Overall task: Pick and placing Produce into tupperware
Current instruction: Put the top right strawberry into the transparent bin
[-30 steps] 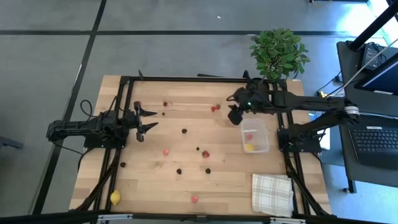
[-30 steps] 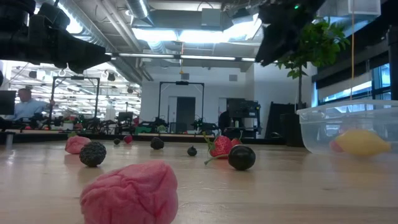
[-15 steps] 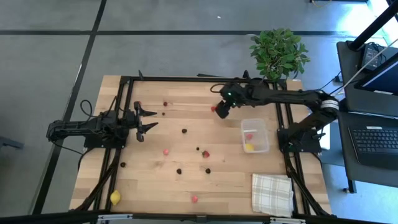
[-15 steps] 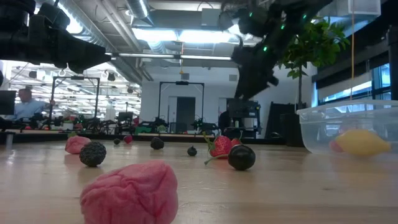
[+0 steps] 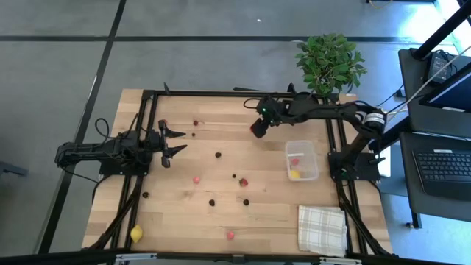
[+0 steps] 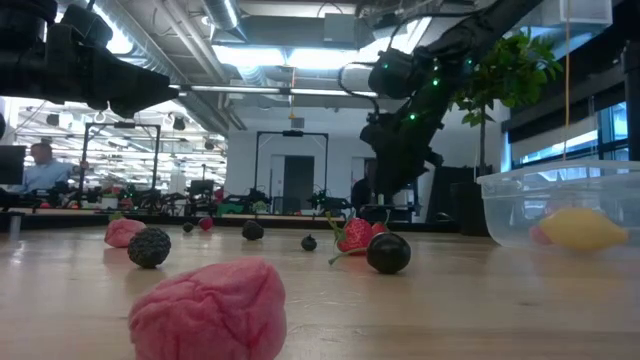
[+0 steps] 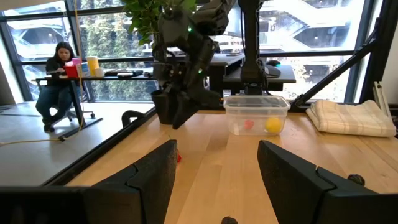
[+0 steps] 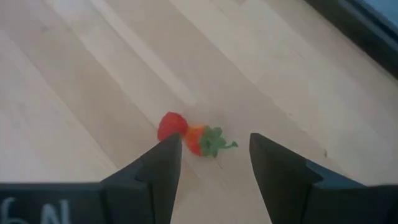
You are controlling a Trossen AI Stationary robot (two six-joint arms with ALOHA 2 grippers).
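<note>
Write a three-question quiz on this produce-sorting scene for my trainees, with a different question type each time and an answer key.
1. True or false: the right gripper hangs open over a strawberry on the table.
2. Multiple choice: what lies in the tupperware? A) nothing B) a yellow piece and a reddish piece C) only dark berries
3. Fill in: the left gripper waits over the table's ___ side, its fingers open.

Key: 1 true; 2 B; 3 left
</note>
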